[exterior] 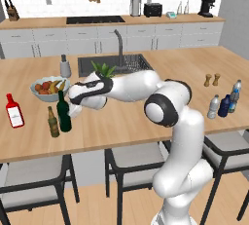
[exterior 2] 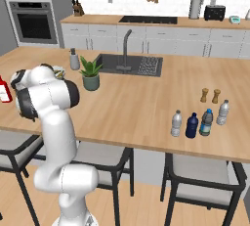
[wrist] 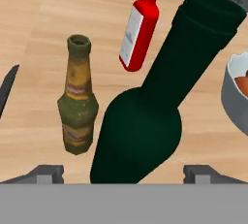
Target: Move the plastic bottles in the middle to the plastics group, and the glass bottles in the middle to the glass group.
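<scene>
- Two dark finger tips of the gripper (wrist: 123,173) stand wide apart at the bottom of the hand view, one on each side of the tall dark green glass wine-style bottle (wrist: 145,121); the jaws are open, with bare wood showing between each tip and the bottle.
- Just beside the green bottle, at centre left of the hand view, stands the small olive-brown glass bottle with a yellowish label (wrist: 77,106); a narrow strip of counter separates the two.
- Above them in that view stands the red flask-shaped bottle with a white label (wrist: 139,29), apart from both, open wood around it.
- At the right edge of the hand view, the rim of the grey-white fruit bowl (wrist: 232,97) sits close to the green bottle's neck.
- In the left base view the green bottle stands at centre left of the frame, near the front edge of the light wooden island counter (exterior: 146,121), smooth and plank-grained.
- Toward the right edge of that frame stand the short clear greyish plastic bottle with a white cap (exterior: 213,107), the squat dark blue plastic bottle (exterior: 224,106) and the slim clear water bottle with a blue cap (exterior: 235,95), close together near the counter's edge.
- Behind them stand two small wooden shakers (exterior: 212,79).
- Between the two clusters lies a broad stretch of counter.
</scene>
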